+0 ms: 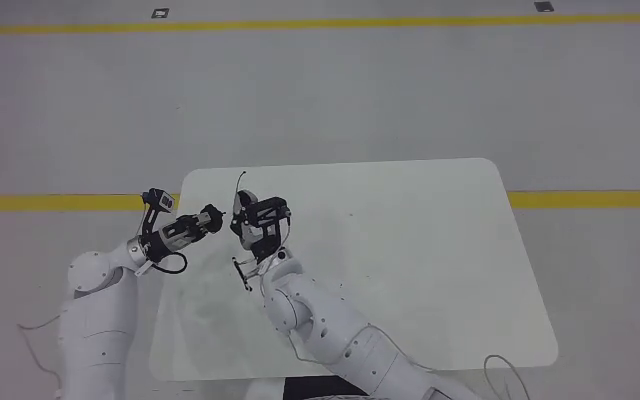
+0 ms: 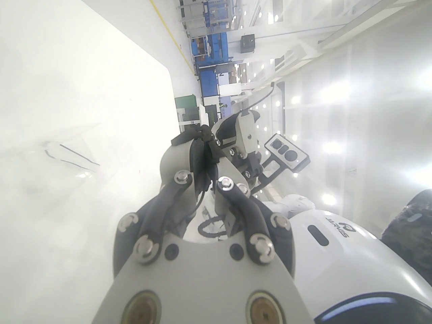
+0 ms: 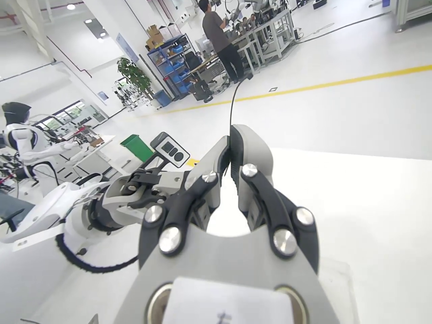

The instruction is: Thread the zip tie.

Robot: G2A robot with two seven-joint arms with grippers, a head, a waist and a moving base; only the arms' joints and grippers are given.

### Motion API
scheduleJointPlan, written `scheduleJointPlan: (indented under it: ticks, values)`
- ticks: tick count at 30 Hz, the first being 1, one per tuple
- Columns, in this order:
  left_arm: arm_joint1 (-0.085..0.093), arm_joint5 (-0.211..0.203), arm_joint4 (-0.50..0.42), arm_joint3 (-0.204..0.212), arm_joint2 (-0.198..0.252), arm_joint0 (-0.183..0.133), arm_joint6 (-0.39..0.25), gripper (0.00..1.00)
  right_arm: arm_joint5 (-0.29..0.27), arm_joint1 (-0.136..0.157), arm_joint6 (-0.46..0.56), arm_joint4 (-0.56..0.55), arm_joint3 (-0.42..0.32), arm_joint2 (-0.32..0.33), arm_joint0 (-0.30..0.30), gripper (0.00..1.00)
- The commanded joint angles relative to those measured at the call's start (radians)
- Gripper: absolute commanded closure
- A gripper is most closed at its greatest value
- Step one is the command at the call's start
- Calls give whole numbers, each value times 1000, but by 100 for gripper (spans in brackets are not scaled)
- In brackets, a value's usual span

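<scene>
My right gripper point(image 3: 231, 143) is shut on a thin black zip tie point(image 3: 233, 102), whose tail rises out of the fingertips. From above, the right gripper point(image 1: 241, 208) hovers over the white table's left part, the zip tie point(image 1: 240, 185) sticking out past it. My left gripper point(image 1: 217, 216) hangs just to its left, tip to tip. In the left wrist view the left gripper point(image 2: 201, 136) is shut, a short black strap end poking from its pads, apparently the same tie. The tie's tail point(image 2: 261, 97) curves away behind the right gripper.
Spare black zip ties point(image 1: 242, 272) lie on the table point(image 1: 420, 260) just below the grippers, on a clear plastic sheet point(image 2: 72, 155). The table's wide right half lies bare. The left edge of the table is close to the left arm.
</scene>
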Motion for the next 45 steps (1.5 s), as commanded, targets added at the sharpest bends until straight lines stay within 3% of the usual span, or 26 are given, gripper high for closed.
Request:
scheduleJointPlan:
  ticks: [1,9,12,16,45]
  values:
    - [0,0,0,0,0,0,0,100,27,-2,-13,-4,11,-22,13,100]
    - [0,0,0,0,0,0,0,100,27,-2,-13,-4,11,-22,13,100]
    - [0,0,0,0,0,0,0,100,62,2,-50,-74,9,-31,9,100]
    - [0,0,0,0,0,0,0,100,87,3,-87,-87,14,-49,10,100]
    - [0,0,0,0,0,0,0,100,54,-45,-170,110,222,-137,138,100]
